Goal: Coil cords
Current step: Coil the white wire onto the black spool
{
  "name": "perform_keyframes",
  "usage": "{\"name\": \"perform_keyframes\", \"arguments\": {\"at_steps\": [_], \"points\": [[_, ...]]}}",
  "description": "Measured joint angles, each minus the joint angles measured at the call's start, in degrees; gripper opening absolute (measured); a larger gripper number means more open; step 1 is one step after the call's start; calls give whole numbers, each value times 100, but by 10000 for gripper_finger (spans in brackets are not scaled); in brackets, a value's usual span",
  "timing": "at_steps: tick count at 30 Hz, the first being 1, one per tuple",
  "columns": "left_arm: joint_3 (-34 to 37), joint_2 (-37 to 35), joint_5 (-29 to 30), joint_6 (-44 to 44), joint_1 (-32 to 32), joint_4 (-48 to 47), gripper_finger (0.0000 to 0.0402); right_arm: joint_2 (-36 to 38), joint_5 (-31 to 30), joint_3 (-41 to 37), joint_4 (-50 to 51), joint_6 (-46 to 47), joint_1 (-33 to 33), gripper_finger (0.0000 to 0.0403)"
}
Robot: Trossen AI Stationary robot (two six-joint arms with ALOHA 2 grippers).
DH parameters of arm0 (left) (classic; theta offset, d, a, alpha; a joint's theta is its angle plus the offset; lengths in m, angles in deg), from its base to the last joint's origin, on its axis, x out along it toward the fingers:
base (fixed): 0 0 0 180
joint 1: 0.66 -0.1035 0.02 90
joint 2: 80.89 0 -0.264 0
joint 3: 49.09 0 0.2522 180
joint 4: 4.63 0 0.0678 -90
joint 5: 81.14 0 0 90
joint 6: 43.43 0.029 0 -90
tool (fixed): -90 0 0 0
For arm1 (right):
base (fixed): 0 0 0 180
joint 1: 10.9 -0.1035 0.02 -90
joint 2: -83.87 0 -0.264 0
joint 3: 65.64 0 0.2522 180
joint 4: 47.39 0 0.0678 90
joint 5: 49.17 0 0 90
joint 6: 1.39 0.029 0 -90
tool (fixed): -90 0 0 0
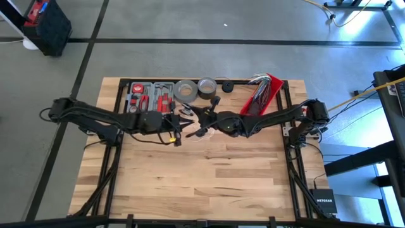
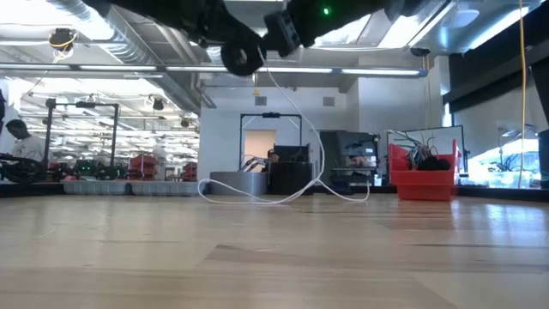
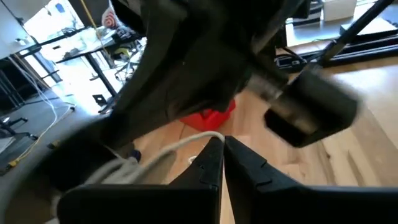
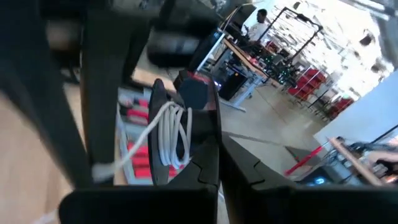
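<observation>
Both grippers meet high above the far middle of the table. My left gripper (image 1: 179, 124) comes from the left and my right gripper (image 1: 201, 120) from the right, each shut on the white cord (image 1: 192, 131). In the low view the cord (image 2: 302, 129) drops from the grippers in a long slack curve, and its lower loops (image 2: 283, 197) lie on the wood. A round black disc (image 2: 243, 58) shows beside the cord's upper end; whether it is the cord's puck I cannot tell. Several white loops (image 4: 173, 134) are bunched at my right gripper (image 4: 219, 140). My left gripper (image 3: 222, 144) pinches a single strand of the white cord (image 3: 200, 138) between its fingertips. It comes nearly level from the table's left. The strand is lifted clear and runs off sideways from the tips. My right gripper holds a bundle of several cord loops (image 4: 177, 140) that lies against one finger (image 4: 202, 155); that finger hides the spot where the jaws close. The fingers come nearly level from the table's right. The bundle is lifted clear, with the rest of the cord hanging slack to the table.
Along the far edge stand a red and grey tool tray (image 1: 150, 95), two tape rolls (image 1: 185, 90) (image 1: 207, 85), a small black object (image 1: 227, 87) and a red bin (image 1: 262, 95) of cables. The near half of the wooden table (image 1: 202, 177) is bare.
</observation>
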Motion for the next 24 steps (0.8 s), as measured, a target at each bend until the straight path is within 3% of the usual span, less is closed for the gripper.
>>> {"name": "perform_keyframes", "arguments": {"at_steps": [10, 24], "points": [[-15, 376, 138, 62, -81, 514, 4, 12, 321, 111, -561, 1050, 1, 5], [-15, 390, 172, 286, -138, 387, 7, 453, 738, 339, -1090, 927, -7, 5]]}}
